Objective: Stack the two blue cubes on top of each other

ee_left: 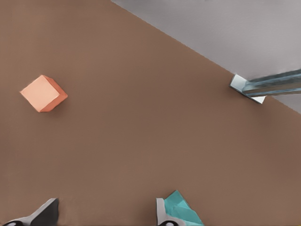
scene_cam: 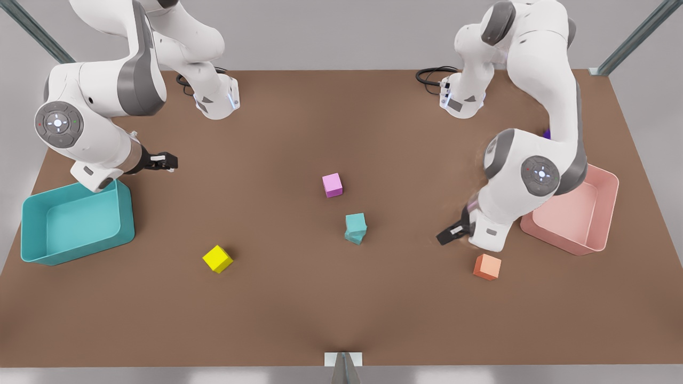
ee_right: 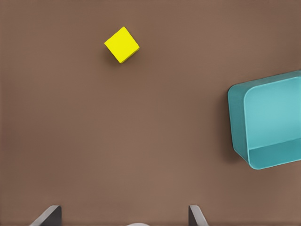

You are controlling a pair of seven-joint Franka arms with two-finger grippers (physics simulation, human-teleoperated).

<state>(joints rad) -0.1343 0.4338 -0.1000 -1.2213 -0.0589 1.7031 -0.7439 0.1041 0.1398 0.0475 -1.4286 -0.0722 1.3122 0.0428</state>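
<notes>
The two blue cubes [scene_cam: 356, 228] stand one on top of the other near the table's middle, the upper one slightly twisted. In the left wrist view the blue cubes [ee_left: 181, 212] peek out beside one fingertip [ee_left: 162, 212]. My left gripper [scene_cam: 447, 234] hangs low at the front view's right, well clear of the stack, open and holding nothing; seen from its own wrist, the left gripper [ee_left: 101, 217] has bare table between its fingers. My right gripper [scene_cam: 168, 160] waits open at the front view's left above the teal bin's corner; the right gripper [ee_right: 122, 219] is also seen from its own wrist.
A pink cube [scene_cam: 332, 185] sits behind the stack, a yellow cube [scene_cam: 217, 259] to the front left, and an orange cube [scene_cam: 487, 266] just under the left gripper. A teal bin [scene_cam: 32, 234] stands at the left edge and a pink bin [scene_cam: 608, 213] at the right.
</notes>
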